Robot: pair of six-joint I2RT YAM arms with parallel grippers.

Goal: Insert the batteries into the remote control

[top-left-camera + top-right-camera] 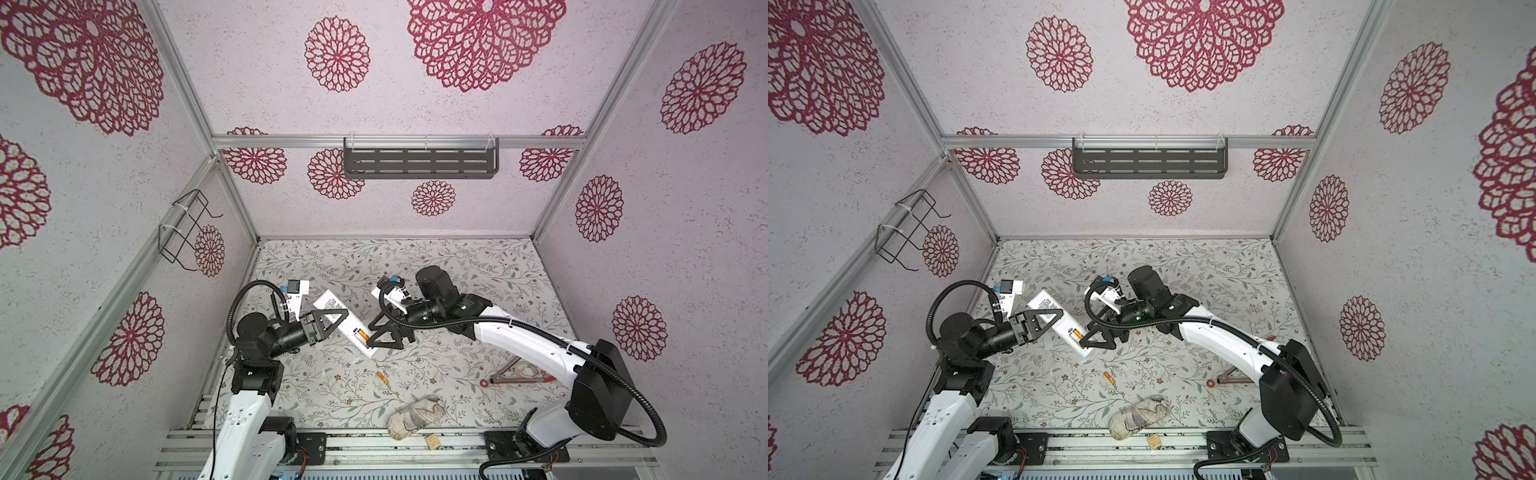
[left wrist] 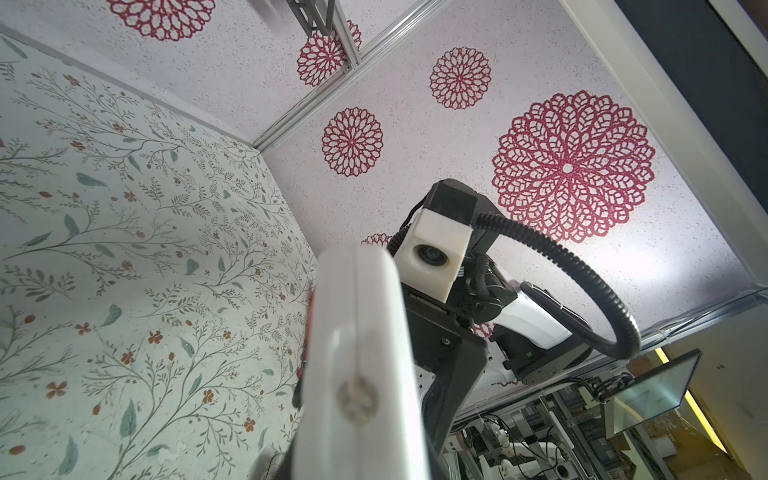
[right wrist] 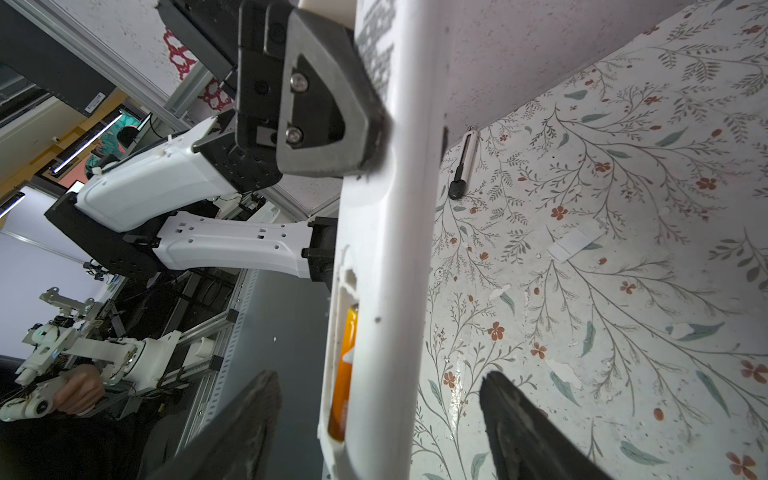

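The remote control (image 1: 351, 326) (image 1: 1065, 326), a slim white bar, hangs tilted above the table with my left gripper (image 1: 338, 318) (image 1: 1054, 318) shut on its upper half by the QR sticker. Its back compartment lies open at the lower end, and one orange battery (image 1: 360, 332) (image 3: 347, 365) sits inside. My right gripper (image 1: 371, 341) (image 3: 382, 428) is open, with a finger on each side of that end and a gap on both sides. A second battery (image 1: 381, 377) (image 1: 1109, 378) lies loose on the table below. The left wrist view shows the remote's edge (image 2: 361, 353); its jaws are hidden.
A beige cloth bundle (image 1: 415, 415) and a small wooden tag (image 1: 434, 441) lie at the front edge. A red-brown ring-ended tool (image 1: 515, 378) rests under the right arm. A utility knife (image 3: 463, 164) and a small white flat piece (image 3: 573, 245) lie on the floral table.
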